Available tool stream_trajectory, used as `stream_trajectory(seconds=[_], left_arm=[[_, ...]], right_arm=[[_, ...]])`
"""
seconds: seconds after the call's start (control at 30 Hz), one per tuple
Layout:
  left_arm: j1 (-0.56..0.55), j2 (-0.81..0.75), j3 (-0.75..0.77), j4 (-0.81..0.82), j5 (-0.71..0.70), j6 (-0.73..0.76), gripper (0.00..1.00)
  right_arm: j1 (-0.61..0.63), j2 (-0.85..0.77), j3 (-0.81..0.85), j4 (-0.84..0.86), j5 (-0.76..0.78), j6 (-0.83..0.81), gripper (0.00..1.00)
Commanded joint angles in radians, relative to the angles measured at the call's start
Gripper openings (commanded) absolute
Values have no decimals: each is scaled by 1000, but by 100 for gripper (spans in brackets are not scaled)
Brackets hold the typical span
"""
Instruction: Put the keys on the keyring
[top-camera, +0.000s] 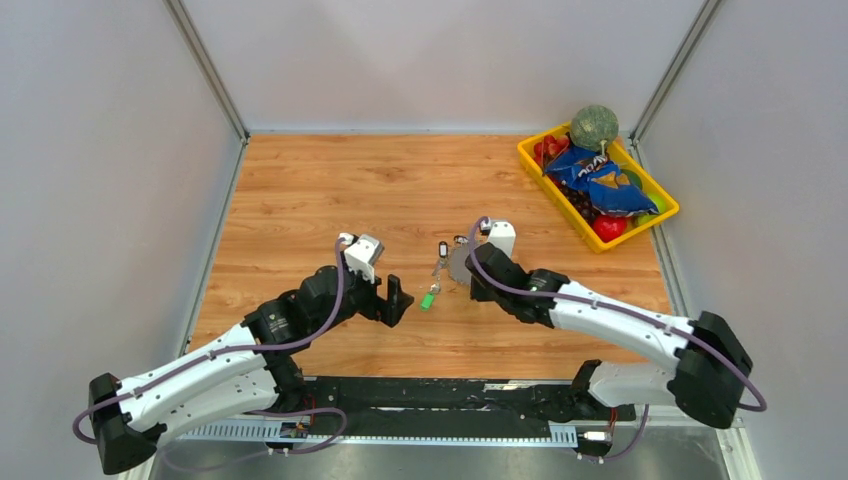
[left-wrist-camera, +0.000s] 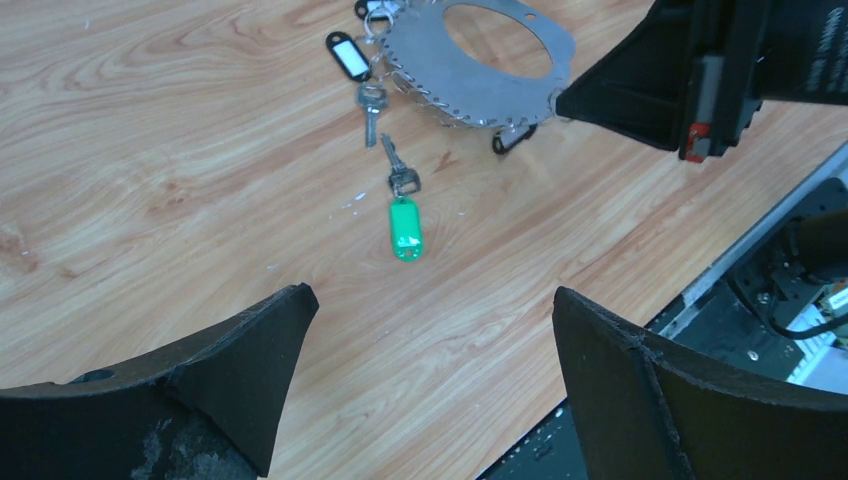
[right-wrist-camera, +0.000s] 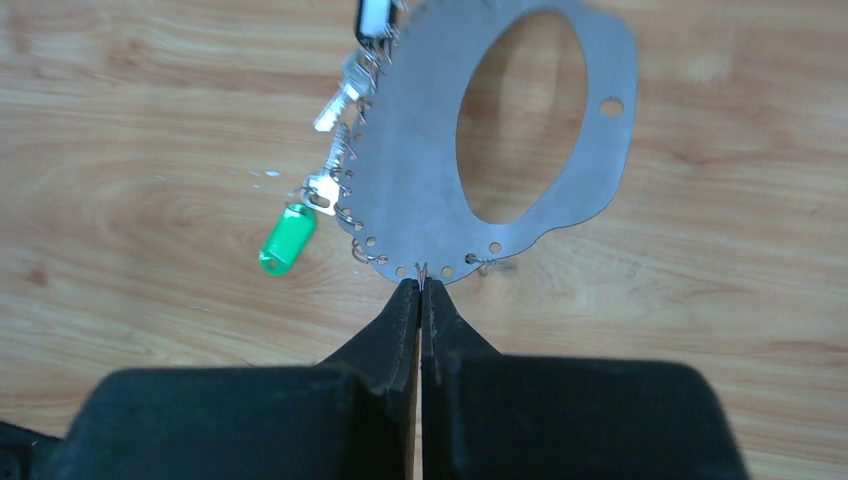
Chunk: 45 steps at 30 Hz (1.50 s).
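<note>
On wooden table, centre: right claw pressed together, tips pinching near rim of keyring. Keyring a flat grey plate with oval hole, held above table. Left claw spread wide, holding nothing. Keys lie on wood ahead of left claw, apart from it, strung along keyring's left edge. Green tag nearest left claw.
</note>
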Motion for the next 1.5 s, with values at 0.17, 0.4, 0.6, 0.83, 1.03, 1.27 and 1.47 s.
stream_trajectory(seconds=[0.17,0.4,0.6,0.83,1.03,1.27,1.47], left_arm=[[-1,-39,120,2,130,-2,100],[-1,-67,203,12,243,20,100],[-1,-76,252,45,390,41,100],[-1,-96,267,127,512,42,100],[-1,-119,248,266,615,39,100],[-2,-111,213,414,702,39,100],[-1,-83,212,461,734,39,91]], right_arm=[[6,-273,87,-28,12,-248,0],[6,-400,175,-35,-176,-434,0],[6,-452,261,-41,-424,-537,0],[6,-493,316,-14,-689,-616,0],[8,-506,307,91,-858,-631,0],[11,-495,299,240,-1005,-574,0],[36,-479,303,318,-1034,-549,0]])
